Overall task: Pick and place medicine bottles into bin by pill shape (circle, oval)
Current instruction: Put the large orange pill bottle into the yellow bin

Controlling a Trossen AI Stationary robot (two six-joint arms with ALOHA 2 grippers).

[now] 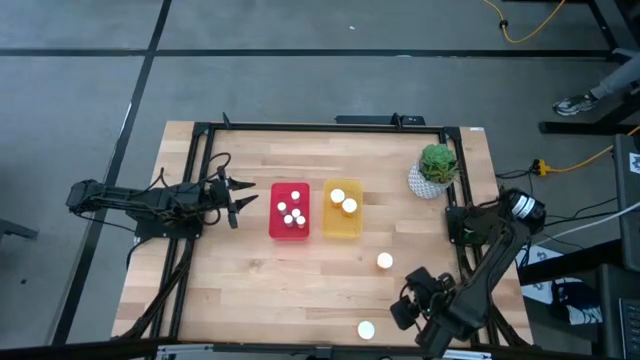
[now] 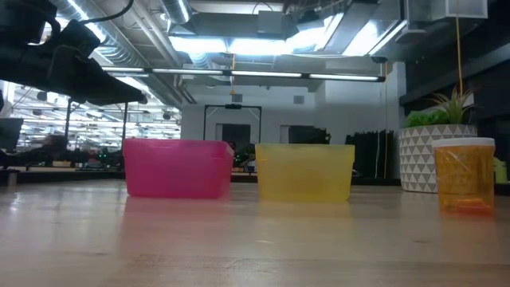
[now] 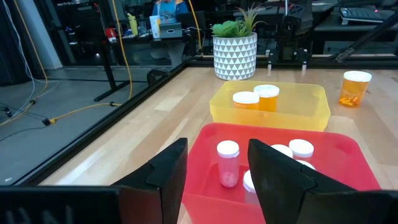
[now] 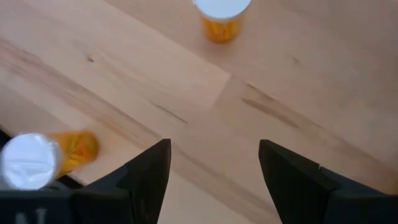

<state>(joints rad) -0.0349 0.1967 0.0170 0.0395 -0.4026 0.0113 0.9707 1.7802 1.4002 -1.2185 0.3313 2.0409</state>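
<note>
I find my right tool (image 1: 412, 300) spread and empty, near two upright bottles left on the bench: one (image 1: 367, 329) just beside it, toward the front edge, the other (image 1: 385, 261) farther off toward the bins. My left tool (image 1: 240, 197), also spread and empty, waits at the red bin (image 1: 274, 222), well away from both.
</note>
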